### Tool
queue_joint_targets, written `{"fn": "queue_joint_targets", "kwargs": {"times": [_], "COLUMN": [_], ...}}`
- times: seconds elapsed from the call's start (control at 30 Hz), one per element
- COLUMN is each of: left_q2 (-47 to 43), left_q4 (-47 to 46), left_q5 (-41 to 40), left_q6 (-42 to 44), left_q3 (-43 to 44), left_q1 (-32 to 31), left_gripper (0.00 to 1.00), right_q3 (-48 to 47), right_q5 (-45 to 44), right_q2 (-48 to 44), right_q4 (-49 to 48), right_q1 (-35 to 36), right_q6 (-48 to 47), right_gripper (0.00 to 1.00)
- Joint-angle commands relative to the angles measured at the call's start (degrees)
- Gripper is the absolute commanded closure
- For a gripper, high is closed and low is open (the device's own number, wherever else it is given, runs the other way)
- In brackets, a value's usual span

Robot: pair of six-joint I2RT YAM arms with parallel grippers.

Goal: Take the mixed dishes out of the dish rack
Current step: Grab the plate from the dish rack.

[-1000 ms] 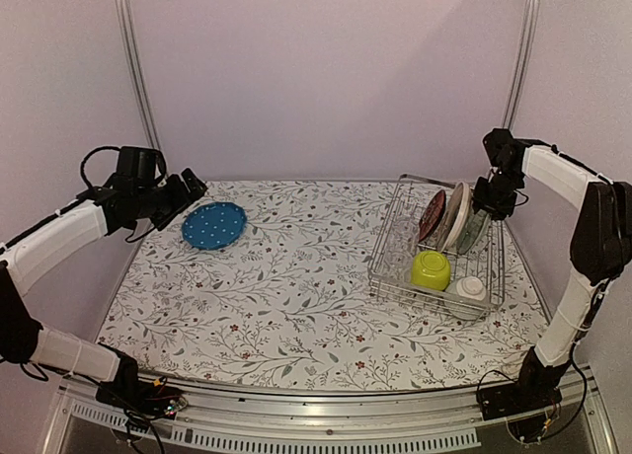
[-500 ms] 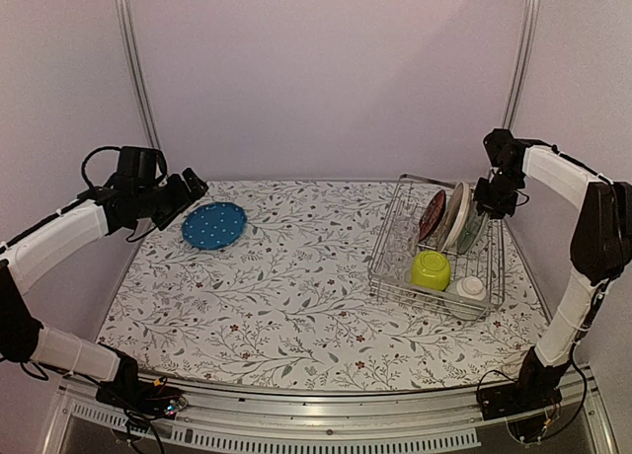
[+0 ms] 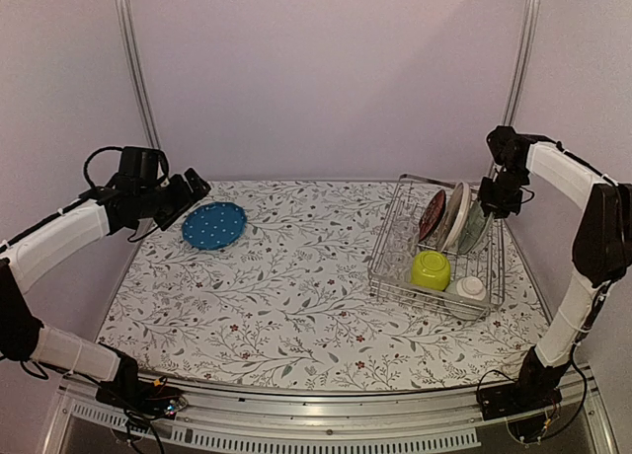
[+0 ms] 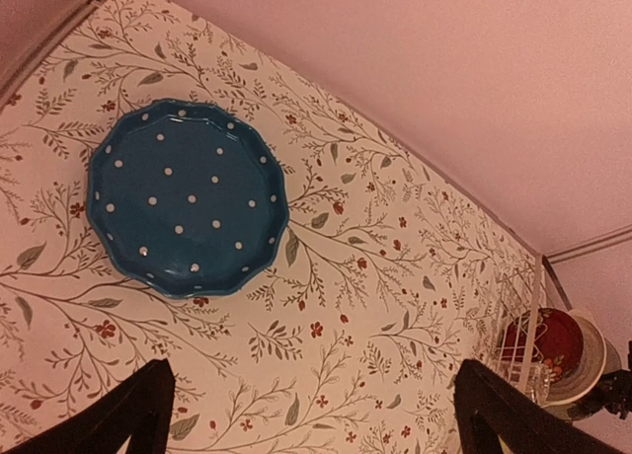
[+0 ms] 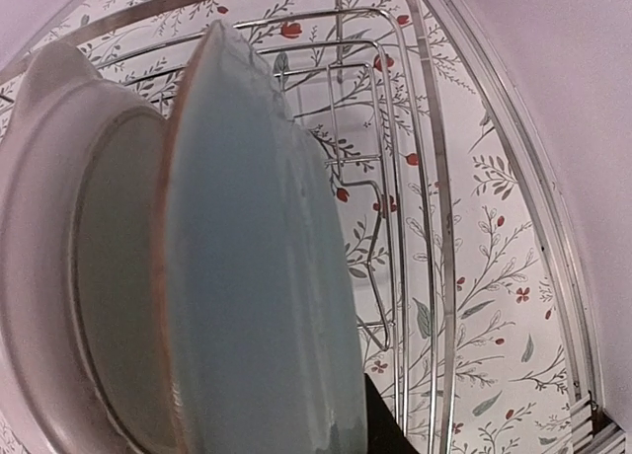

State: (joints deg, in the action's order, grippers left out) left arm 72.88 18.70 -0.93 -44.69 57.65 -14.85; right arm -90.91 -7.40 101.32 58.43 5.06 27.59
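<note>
1. One pale blue-green plate (image 5: pixel 257 266) stands upright in the dish rack (image 3: pixel 381 262), far right; the right gripper (image 3: pixel 497 195) sits at its rim, and we cannot tell its grip.
2. Our left gripper (image 3: pixel 192 189), fingers spread, hovers beside the blue dotted plate (image 3: pixel 213 224), far left.

pale blue-green plate (image 5: pixel 257 276) at right gripper (image 3: pixel 493 199): smooth satin glaze | silver wire dish rack (image 3: pixel 387 262): shiny metal | dark-blue white-dotted plate (image 4: pixel 188 197) ahead of left gripper (image 4: pixel 314 424): glossy glaze
</note>
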Motion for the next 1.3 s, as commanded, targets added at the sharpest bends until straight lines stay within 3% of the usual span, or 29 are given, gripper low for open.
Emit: {"fn": "queue_joint_targets", "kwargs": {"times": [0.0,0.6,0.77,1.27], "left_q2": [1.03,1.98,1.78,-0.99], "left_q4": [-0.68,-1.7,-1.59,-1.52], "left_q5": [-0.13,-0.52,-1.09,-1.45], "left_q6": [-0.35,-0.14,0.22,3.61], "left_q3": [0.61,1.37,1.7,3.19], "left_q1": [-1.27,-3.1,-3.68,-4.49], "left_gripper": [0.0,0.0,0.0,0.0], "right_q3": [-4.43,-8.3,-9.37,-14.66], "right_q5": [1.76,1.68,0.97,-1.03], "right_q2": [-4.02,-8.33,-10.3,-17.65], "right_q4": [-1.18,1.87,3.09,7.06], "right_q1": [-0.03,-0.1,-0.05,0.01], "right_q6": [0.23,-1.13,-1.22,-4.52], "right_gripper": [0.82,0.86,0.91,0.91]}}
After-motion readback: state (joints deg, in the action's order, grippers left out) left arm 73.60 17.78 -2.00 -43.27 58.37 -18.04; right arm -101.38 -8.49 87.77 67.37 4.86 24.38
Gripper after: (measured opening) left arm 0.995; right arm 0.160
